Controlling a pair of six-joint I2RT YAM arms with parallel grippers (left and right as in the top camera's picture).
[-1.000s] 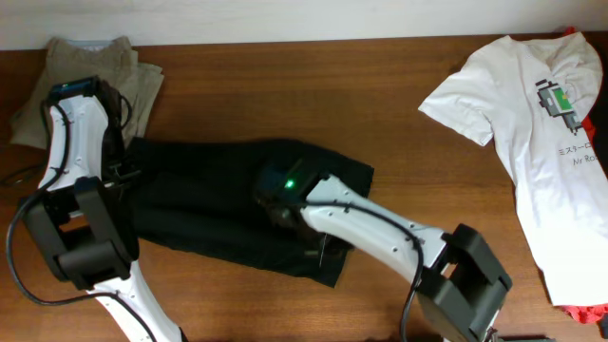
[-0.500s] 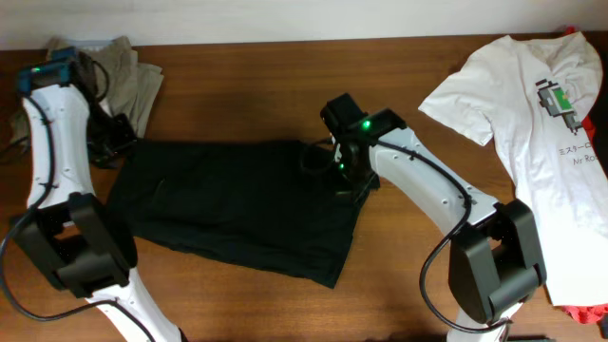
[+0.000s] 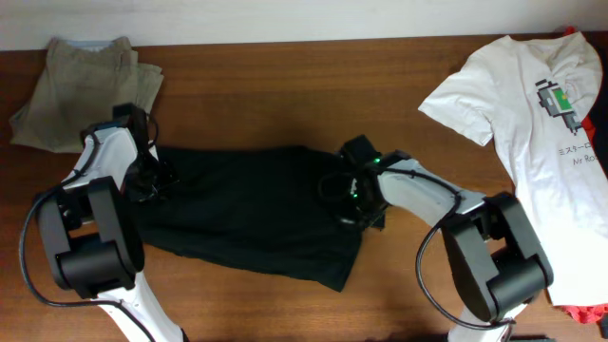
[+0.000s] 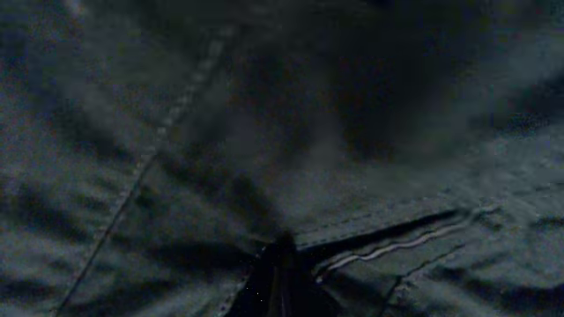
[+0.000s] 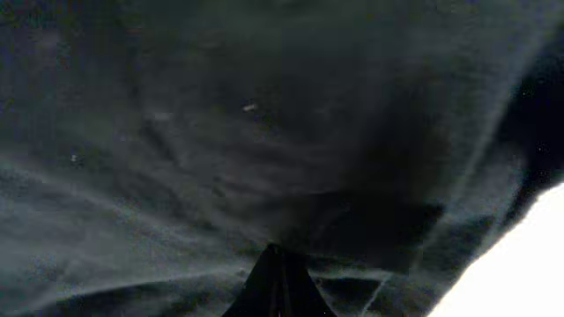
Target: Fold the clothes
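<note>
my left tool (image 4: pixel 282 254) clamped on black shorts (image 3: pixel 247 209) at left edge, my right tool (image 5: pixel 275 257) clamped at right edge, shorts spread on desk (image 3: pixel 256 95)

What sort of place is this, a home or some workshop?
Probably a robot lab or test bench: a left arm and right arm work at a wooden table, with black shorts, khaki shorts and a T-shirt laid out for folding.

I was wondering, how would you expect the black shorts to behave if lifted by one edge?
Probably floppy: the black shorts lie flat with soft wrinkles, so they would likely drape and sag. Likely not slippery, since the cloth looks matte.
</note>
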